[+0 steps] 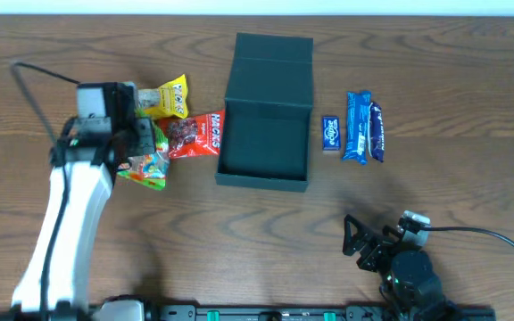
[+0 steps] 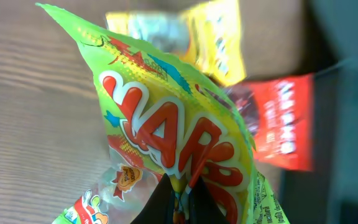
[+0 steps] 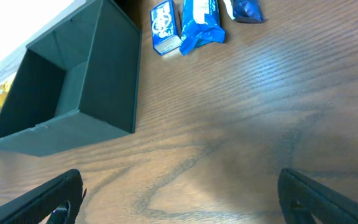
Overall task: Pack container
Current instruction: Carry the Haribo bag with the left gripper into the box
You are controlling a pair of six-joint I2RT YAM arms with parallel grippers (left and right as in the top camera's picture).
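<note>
The left end effector (image 2: 179, 202) is clenched on the green candy bag (image 2: 166, 124) at 9 o'clock from the open container (image 1: 263, 143) mid-worktop (image 1: 471, 71), likely to drop it in, with the red bag (image 1: 194, 135) lying between, while the right end effector (image 1: 364, 242) sits released at 5 o'clock.

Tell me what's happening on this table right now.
The left gripper is closed on a green Haribo packet, left of the open container, which looks empty. A red packet and a yellow packet lie nearby; blue snacks lie on the container's other side. The right gripper rests open, holding nothing.
</note>
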